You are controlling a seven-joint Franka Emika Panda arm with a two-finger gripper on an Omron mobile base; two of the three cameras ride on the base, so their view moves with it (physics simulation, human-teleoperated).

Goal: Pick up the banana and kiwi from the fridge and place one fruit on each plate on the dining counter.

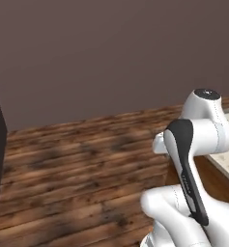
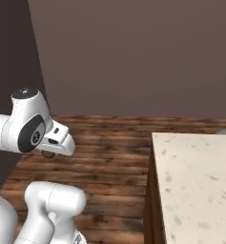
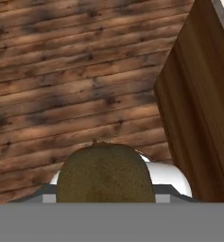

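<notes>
now we carry the kiwi (image 3: pixel 104 173) clamped in the gripper (image 3: pixel 104 196), above the wooden floor (image 3: pixel 75 80), beside the dining counter (image 2: pixel 195 181); we judge it light, firm, slightly fuzzy, easily bruised, best held across its middle, as it is

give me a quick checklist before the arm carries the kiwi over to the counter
1. Kiwi in the gripper: ok, it sits right at the hand camera.
2. Jaws closed on it: ok, as far as the hand view shows.
3. Dining counter near: ok, to the robot's right.
4. Floor between base and counter free: ok.
5. Plates located: cannot tell.
6. Banana located: cannot tell.
</notes>
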